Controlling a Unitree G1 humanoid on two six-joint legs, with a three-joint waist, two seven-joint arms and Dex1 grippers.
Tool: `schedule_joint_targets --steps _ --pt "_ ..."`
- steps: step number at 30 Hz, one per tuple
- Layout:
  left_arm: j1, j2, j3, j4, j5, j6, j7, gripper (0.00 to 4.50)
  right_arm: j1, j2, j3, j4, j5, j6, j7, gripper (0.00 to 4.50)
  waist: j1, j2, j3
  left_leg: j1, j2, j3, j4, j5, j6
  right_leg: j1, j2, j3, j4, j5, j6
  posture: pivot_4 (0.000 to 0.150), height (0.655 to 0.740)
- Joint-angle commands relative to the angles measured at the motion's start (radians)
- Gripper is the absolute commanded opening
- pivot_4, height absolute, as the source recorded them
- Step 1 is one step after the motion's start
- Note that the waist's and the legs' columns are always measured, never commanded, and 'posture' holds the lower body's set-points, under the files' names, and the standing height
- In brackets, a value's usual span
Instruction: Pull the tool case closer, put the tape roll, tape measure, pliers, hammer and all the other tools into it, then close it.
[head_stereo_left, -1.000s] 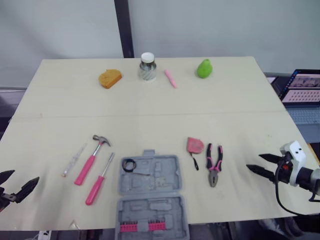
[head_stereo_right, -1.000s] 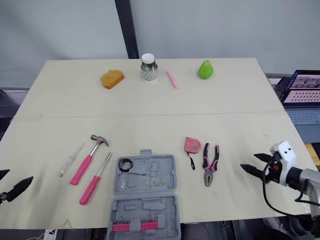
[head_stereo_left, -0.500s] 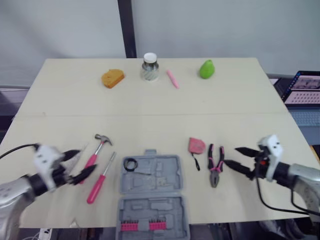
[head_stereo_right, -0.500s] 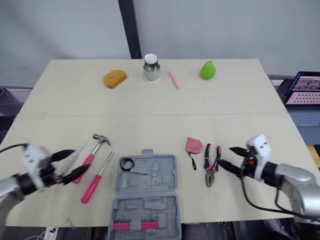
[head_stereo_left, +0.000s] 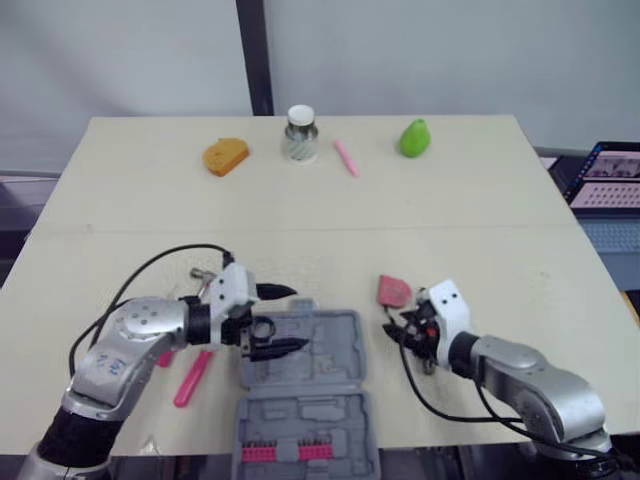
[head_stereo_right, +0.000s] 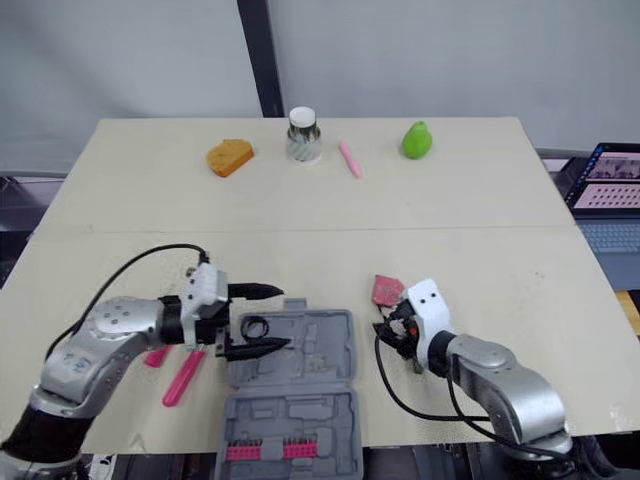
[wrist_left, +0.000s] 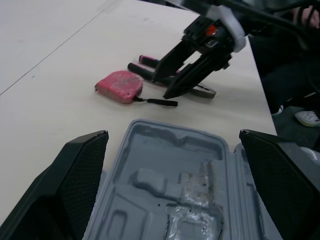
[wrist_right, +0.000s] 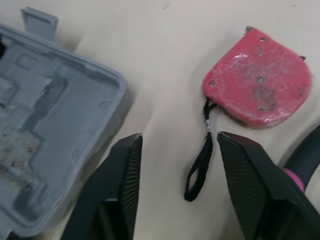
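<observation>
Left gripper (head_stereo_left: 282, 318): fingers spread wide, one on each side of the left end of the open grey plastic tool case (head_stereo_left: 318, 352). They are above the small black tape roll (head_stereo_left: 261, 328) lying in the far tray, and contact cannot be told. Right gripper (head_stereo_right: 392, 331): fingers (wrist_right: 122, 195) parted, with the black strap (wrist_right: 199, 170) of the pink tape measure (wrist_right: 257, 90) between them, just right of the case, and the pink-and-black pliers (wrist_left: 150, 64) close by. The case lies flat at the near edge of the pale wooden bench (head_stereo_left: 450, 200), each tray's long axis running left to right, the latch tab pointing away from the robot.
</observation>
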Motion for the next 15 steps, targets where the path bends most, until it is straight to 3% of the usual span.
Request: schedule_joint_targets --steps 1,15 --pt "-0.021 -0.012 -0.027 -0.026 0.021 -0.039 -0.016 4.50 -0.019 0.013 0.019 -0.001 -0.032 -0.001 -0.039 2.66 0.000 0.000 0.000 0.000 0.000 0.000 0.000 0.000 0.000 0.000 0.000 0.000 0.000 0.000 0.000 0.150 0.7400" --pt "-0.043 -0.062 -0.061 -0.001 0.067 -0.073 0.011 4.50 -0.011 0.044 0.063 0.053 -0.076 -0.025 -0.043 2.66 0.001 0.000 0.000 0.000 0.000 0.000 0.000 0.000 0.000 0.000 0.000 0.000 0.000 0.000 0.000 0.150 0.7400"
